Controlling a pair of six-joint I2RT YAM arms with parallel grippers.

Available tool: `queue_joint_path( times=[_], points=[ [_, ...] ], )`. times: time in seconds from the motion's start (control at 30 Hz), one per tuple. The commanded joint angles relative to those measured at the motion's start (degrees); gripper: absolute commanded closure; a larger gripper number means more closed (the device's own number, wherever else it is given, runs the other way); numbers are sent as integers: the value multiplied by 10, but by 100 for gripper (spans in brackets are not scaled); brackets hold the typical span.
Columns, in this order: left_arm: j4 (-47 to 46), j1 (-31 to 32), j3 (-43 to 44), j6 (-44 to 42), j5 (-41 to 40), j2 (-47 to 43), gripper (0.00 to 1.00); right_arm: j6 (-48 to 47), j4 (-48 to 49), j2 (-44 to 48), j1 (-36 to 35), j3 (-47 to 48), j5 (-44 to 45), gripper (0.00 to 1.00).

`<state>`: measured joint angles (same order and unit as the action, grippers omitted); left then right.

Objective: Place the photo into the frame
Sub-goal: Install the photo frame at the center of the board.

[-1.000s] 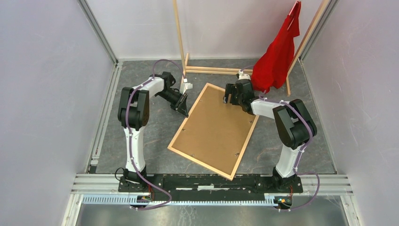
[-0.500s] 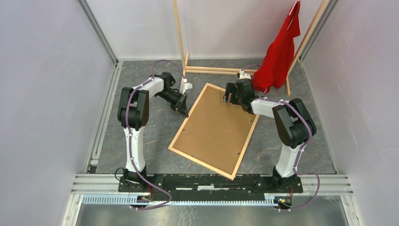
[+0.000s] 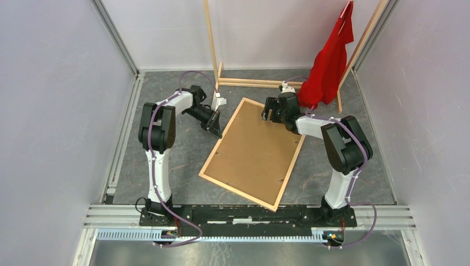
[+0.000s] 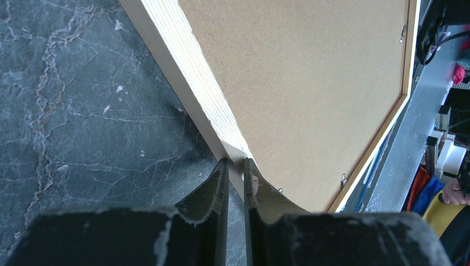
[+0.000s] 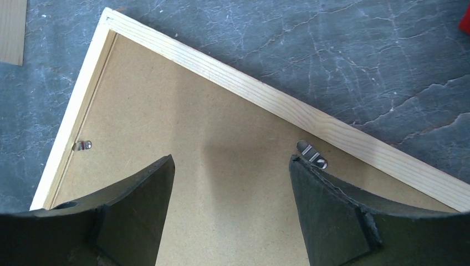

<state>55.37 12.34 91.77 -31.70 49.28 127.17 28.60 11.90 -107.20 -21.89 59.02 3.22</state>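
The light wood frame point(image 3: 235, 192) lies face down on the grey floor, with the brown backing board point(image 3: 255, 152) set inside it. The photo is hidden. My left gripper point(image 3: 218, 132) is at the frame's left rail; in the left wrist view its jaws point(image 4: 235, 163) are shut on the rail point(image 4: 183, 72). My right gripper point(image 3: 269, 115) hovers open over the board's far end. In the right wrist view it point(image 5: 233, 160) is empty above the board point(image 5: 221, 133), with its right finger beside a metal clip point(image 5: 311, 153) at the far rail point(image 5: 266, 97).
A tall wooden clothes rack point(image 3: 255, 83) stands at the back, and a red shirt point(image 3: 330, 55) hangs close behind my right wrist. The small white block point(image 3: 220, 101) by the rack's post is part of my left wrist. Another clip point(image 5: 82, 146) sits on the frame's left side. Walls close in both sides.
The red shirt's lower hem still hangs close behind my right wrist. Both arms and the frame stay almost where they were.
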Motion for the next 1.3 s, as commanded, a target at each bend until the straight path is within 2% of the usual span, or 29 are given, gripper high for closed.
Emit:
queue_joint_path(
  times=[0.0,0.53,1.27],
  points=[
    [-9,7,-13,5,-33,3,84,8,6,7,-5,21,-12,18],
    [-9,7,-16,3,-37,-2,86,0,-1,-27,-6,40,57,18],
    [-10,7,-26,-6,-45,-3,89,-33,-29,-13,-5,42,103,17]
  ],
)
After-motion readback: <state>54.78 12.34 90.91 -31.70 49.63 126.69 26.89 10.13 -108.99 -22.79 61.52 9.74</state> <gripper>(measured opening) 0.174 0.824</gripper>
